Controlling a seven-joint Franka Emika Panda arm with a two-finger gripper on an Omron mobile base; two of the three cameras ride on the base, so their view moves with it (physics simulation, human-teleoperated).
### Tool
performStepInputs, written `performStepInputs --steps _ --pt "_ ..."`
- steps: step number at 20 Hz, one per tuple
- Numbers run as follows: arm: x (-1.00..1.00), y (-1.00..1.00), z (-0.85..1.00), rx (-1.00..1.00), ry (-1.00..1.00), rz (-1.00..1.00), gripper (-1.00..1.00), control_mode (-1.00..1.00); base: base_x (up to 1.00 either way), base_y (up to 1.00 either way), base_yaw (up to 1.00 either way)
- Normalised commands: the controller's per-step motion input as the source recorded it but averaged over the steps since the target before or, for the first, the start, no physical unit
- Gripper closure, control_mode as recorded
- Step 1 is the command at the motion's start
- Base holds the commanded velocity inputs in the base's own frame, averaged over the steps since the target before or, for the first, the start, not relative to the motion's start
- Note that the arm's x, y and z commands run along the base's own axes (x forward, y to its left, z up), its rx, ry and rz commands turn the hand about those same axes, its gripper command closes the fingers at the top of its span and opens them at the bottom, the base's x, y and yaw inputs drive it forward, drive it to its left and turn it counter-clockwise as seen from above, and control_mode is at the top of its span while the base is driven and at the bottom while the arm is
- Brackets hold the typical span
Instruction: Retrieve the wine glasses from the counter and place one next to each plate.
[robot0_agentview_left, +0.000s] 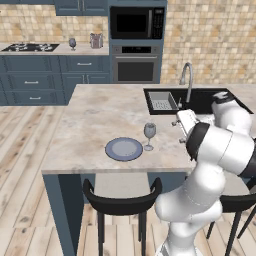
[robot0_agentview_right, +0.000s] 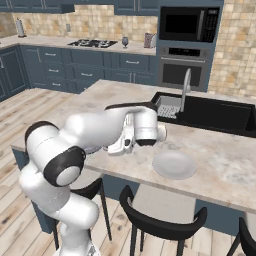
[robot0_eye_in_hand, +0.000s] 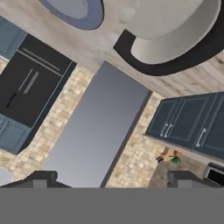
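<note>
A slim clear wine glass (robot0_agentview_left: 149, 133) stands upright on the island, just right of the blue-grey plate (robot0_agentview_left: 123, 149). The dark goblet (robot0_agentview_left: 72, 43) is on the far counter (robot0_agentview_left: 60, 50) between the hob and the toaster; the right base view shows the goblet (robot0_agentview_right: 125, 41) there too. A pale plate (robot0_agentview_right: 173, 165) lies near the island's front edge. My gripper (robot0_agentview_left: 179, 131) hovers right of the clear glass, apart from it. In the hand view the gripper (robot0_eye_in_hand: 111, 179) is open, its tips wide apart with nothing between them, and the blue-grey plate (robot0_eye_in_hand: 74, 11) is at the top.
A black sink (robot0_agentview_left: 165, 100) with a tall faucet (robot0_agentview_left: 186, 80) is set into the island behind my arm. Dark stools (robot0_agentview_left: 122, 202) stand at the island's front. A silver toaster (robot0_agentview_left: 96, 40) and the gas hob (robot0_agentview_left: 30, 47) are on the far counter.
</note>
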Motion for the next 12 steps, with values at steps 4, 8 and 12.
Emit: performStepInputs --steps 4,8,12 --pt "-0.64 0.04 0.61 -0.09 -0.04 -0.12 -1.00 -1.00 0.00 0.00 0.00" --pt "-0.55 0.05 0.62 -0.08 0.00 -0.08 -1.00 -1.00 0.00 0.00 0.00" --pt "-0.67 0.11 0.64 -0.08 0.00 0.00 -1.00 -1.00 0.00 0.00 0.00"
